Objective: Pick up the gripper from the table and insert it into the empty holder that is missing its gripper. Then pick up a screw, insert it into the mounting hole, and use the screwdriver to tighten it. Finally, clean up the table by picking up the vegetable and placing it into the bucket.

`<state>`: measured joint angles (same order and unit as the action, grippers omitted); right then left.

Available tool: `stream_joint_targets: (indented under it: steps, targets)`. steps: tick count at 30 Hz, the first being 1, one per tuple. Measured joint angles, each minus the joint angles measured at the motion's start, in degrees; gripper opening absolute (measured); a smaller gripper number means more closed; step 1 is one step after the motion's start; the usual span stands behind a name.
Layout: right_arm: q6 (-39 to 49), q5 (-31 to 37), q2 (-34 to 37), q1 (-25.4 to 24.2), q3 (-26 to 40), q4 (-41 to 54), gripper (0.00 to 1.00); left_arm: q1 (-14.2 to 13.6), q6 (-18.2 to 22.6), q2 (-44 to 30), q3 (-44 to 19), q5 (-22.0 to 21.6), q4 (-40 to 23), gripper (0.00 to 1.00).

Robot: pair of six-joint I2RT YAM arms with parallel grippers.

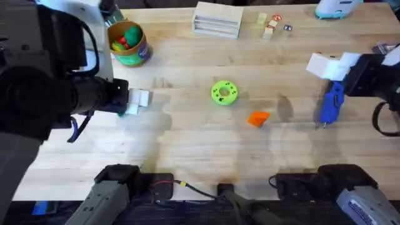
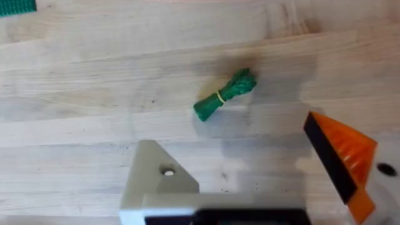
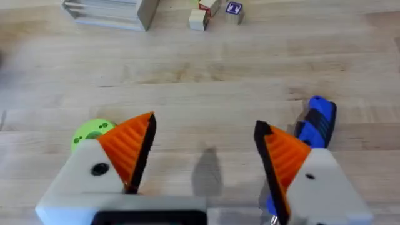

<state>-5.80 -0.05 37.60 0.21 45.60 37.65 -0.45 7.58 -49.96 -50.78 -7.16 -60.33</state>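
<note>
The vegetable [image 2: 225, 95], a small green bunch with a leafy end, lies on the wood just beyond my left gripper [image 2: 231, 137]. This gripper is open; one finger carries an orange ribbed pad [image 2: 344, 156], while the other is a bare white holder [image 2: 159, 181] with a mounting hole. The loose orange gripper [image 1: 257, 118] lies mid-table. The green bucket [image 1: 128, 44] with a yellow rim stands at the back left and holds toys. My right gripper [image 3: 205, 125] hangs open beside the blue screwdriver [image 3: 315, 125], with nothing between its pads. The screw is out of view.
A flat green disc [image 1: 224, 92] with holes lies near the table's middle. A wooden box [image 1: 217, 20] and small blocks [image 1: 272, 25] sit along the back edge. The left arm [image 1: 44, 94] looms large and dark over the left side.
</note>
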Motion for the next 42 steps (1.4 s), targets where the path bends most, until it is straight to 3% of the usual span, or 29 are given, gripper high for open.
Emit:
stream_joint_targets:
  steps: [2, 7, 9, 13, 14, 17, 18, 19, 22, 23, 28, 29, 33, 34, 36, 39, 40, 42]
  targets:
    - [0.0, 0.0, 0.0, 0.0, 0.0, 0.0, 0.99, 0.0, 3.6, -3.5, 0.0, -0.2, -1.3, 0.993]
    - [0.3, 0.0, 0.0, 0.0, 0.0, 0.1, 0.991, 0.0, 7.4, -8.4, 0.0, -0.2, -2.2, 0.975]
    - [0.5, 0.0, 0.0, 0.0, 0.0, 0.1, 0.991, 0.0, 8.1, -10.1, 0.1, -0.2, -2.1, 0.732]
    - [0.7, 0.0, 0.0, 0.0, 0.0, 0.1, 0.991, 0.0, 8.9, -11.4, 0.1, -0.2, -1.6, 0.106]
    - [0.7, 0.0, 0.0, 0.0, 0.0, 0.1, 0.991, 0.0, 9.3, -11.4, 0.1, -0.3, -1.6, 0.031]
    - [0.7, 0.0, 0.0, 0.0, 0.0, 0.1, 0.991, -0.1, 9.4, -10.5, 0.1, -0.3, -1.6, 0.004]
    - [0.7, 0.0, 0.0, 0.0, 0.0, 0.1, 0.991, -0.4, 9.4, -9.7, 0.1, -0.3, -1.6, 0.007]
    - [0.7, 0.0, 0.0, 0.0, 0.0, 0.2, 0.992, -1.8, 9.8, -5.9, 0.1, -0.4, -2.2, 0.451]
    - [0.7, 0.0, 0.0, 0.0, 0.0, 0.2, 0.991, -2.7, 9.8, -0.4, 0.1, -0.6, -3.4, 0.919]
    - [0.7, 0.0, 0.0, 0.0, 0.0, 0.2, 0.991, -2.7, 9.7, 1.8, 0.1, -0.7, -3.7, 0.975]
    - [0.7, 0.0, 0.0, 0.0, 0.0, 0.2, 0.991, -2.7, 9.5, 12.8, 0.1, -1.6, -4.4, 0.992]
    - [0.7, 0.0, 0.0, 0.0, 0.0, 0.2, 0.991, -2.7, 8.9, 15.1, 0.1, -1.6, -4.5, 0.895]
    - [0.7, 0.0, 0.0, 0.0, 0.0, 0.2, 0.991, -2.7, 8.5, 22.7, -1.2, -0.6, -4.6, 0.269]
    - [0.7, 0.0, 0.0, 0.0, 0.0, 0.2, 0.992, -2.7, 8.6, 24.1, -1.8, 0.1, -4.5, 0.162]
    - [0.7, 0.0, 0.0, 0.0, 0.0, 0.2, 0.991, -2.7, 8.4, 26.8, -3.0, 1.6, -3.1, 0.417]
    - [0.7, 0.0, 0.0, 0.0, 0.0, 0.2, 0.991, -2.7, 8.0, 30.0, -4.1, 4.6, 1.8, 0.902]
    - [0.7, 0.0, 0.0, 0.0, 0.0, 0.2, 0.991, -2.7, 7.7, 30.9, -4.2, 6.0, 3.6, 0.97]
    - [0.7, 0.0, 0.0, 0.0, 0.0, 0.2, 0.991, -2.7, 7.6, 31.7, -4.4, 9.2, 5.8, 0.989]
